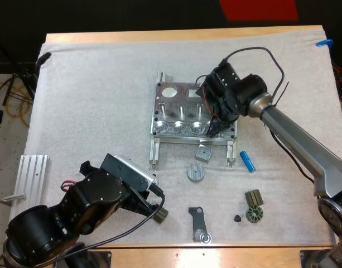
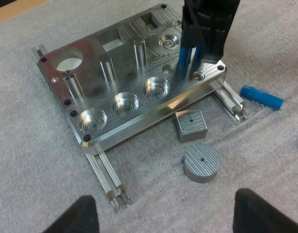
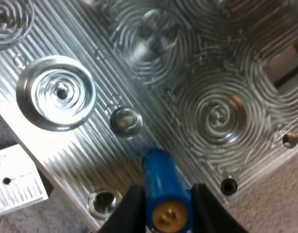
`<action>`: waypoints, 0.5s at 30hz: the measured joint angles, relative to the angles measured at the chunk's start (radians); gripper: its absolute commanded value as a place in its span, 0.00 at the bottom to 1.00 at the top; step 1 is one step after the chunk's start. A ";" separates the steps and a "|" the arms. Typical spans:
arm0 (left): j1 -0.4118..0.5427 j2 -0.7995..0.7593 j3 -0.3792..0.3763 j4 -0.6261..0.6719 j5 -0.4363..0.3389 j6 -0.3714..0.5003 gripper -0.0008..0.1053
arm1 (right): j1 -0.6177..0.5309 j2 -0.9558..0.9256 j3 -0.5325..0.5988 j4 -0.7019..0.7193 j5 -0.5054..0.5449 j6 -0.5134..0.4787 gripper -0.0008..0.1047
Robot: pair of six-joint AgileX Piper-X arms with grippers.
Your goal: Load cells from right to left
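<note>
Holding one blue cell (image 3: 161, 187) over the right end of the metal fixture (image 3: 221, 116), its lower end just above the machined face and near a small round socket (image 3: 126, 120); not yet seated. Risk, as I judge it: the cell hangs slightly off the socket's axis, so a straight descent could land it on the rim and cock it sideways or push it up through my grip. A narrow hold on a smooth cylinder could also let it rotate. My right pincer (image 3: 166, 213) is clenched on this cell from both sides, fingers parted only by its width. A second blue cell (image 1: 247, 161) lies on the white mat (image 1: 92, 100) just right of the fixture. A square block (image 2: 191, 124) and a ribbed disc (image 2: 201, 162) sit in front. My left pincer (image 2: 173, 221) is released, fingers wide apart, grasping nothing, high over the mat facing the fixture.
</note>
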 measured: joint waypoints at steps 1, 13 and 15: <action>0.000 0.000 0.000 0.000 0.000 0.000 0.55 | 0.000 0.000 0.008 -0.003 -0.004 0.000 0.01; 0.000 0.000 0.000 0.000 0.000 0.000 0.55 | 0.000 -0.003 0.019 -0.020 0.002 0.000 0.01; 0.000 0.000 0.000 0.000 0.000 0.000 0.55 | 0.000 -0.003 0.019 -0.020 0.009 0.000 0.01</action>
